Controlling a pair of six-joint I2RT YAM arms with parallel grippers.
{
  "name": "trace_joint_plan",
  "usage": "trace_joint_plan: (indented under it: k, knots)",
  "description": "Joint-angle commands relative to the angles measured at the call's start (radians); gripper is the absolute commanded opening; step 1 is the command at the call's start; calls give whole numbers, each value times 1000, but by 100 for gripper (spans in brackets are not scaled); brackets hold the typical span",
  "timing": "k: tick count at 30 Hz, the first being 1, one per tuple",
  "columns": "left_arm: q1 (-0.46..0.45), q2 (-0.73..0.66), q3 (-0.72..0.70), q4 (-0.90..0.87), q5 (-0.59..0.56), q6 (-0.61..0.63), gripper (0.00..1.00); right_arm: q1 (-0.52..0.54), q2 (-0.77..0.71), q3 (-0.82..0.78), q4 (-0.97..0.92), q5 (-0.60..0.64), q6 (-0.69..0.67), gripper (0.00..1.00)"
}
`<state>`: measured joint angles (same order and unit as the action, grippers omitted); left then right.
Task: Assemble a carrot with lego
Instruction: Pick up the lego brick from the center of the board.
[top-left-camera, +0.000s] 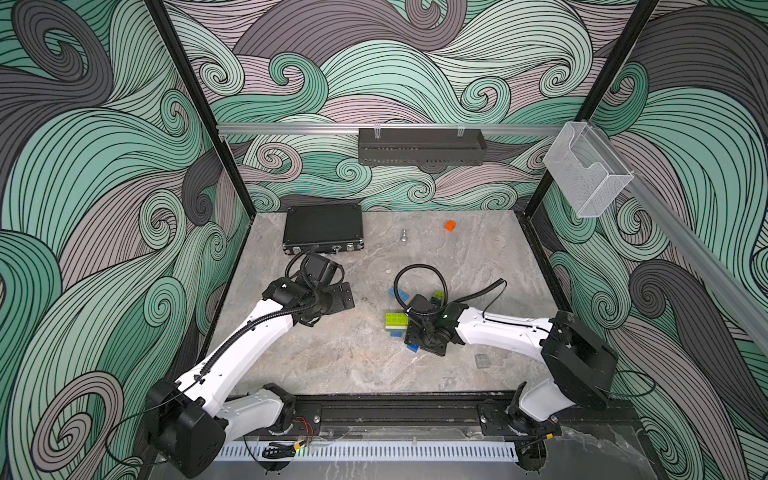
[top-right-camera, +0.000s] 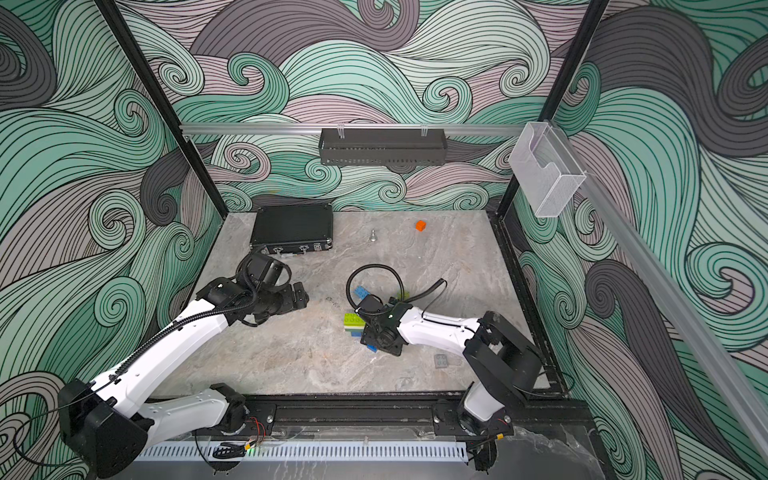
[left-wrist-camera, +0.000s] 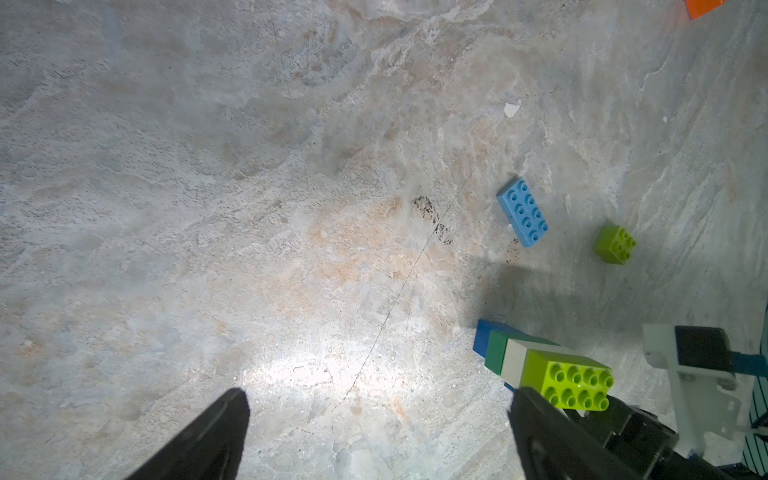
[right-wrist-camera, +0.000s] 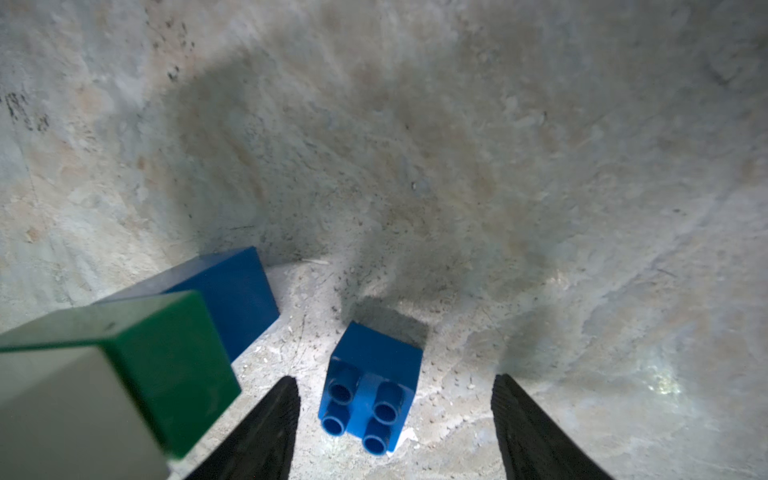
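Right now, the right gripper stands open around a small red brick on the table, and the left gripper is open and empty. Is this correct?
One detail is wrong: the brick is dark blue, not red. The right wrist view shows the small dark blue brick on the table, inside the open right gripper. The left gripper is open and empty, as you say.

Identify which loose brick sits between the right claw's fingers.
The small dark blue square brick; the light blue plate and lime cube lie well away.
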<state>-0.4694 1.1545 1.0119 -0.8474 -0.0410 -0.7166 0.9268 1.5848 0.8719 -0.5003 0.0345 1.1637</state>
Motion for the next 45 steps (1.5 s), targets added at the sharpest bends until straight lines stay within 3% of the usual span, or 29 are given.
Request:
trace_joint_plan:
  k: [1,4,17,33,42,45]
  knots:
    - [14,-12,-1,-3,7,19,98,6,34,33,-61,3,7,71]
    - [20,-10,-3,2,15,19,99,6,41,45,-113,-6,5,60]
    - [36,-4,-12,23,30,29,99,-14,-6,5,-166,15,8,51]
    - [58,2,-36,45,55,39,99,-18,50,45,-166,27,-46,23]
    - [61,25,-42,63,42,51,99,-40,-81,129,-326,49,-80,0]
    - [63,37,-51,70,34,49,99,-39,-107,209,-399,52,-97,0]
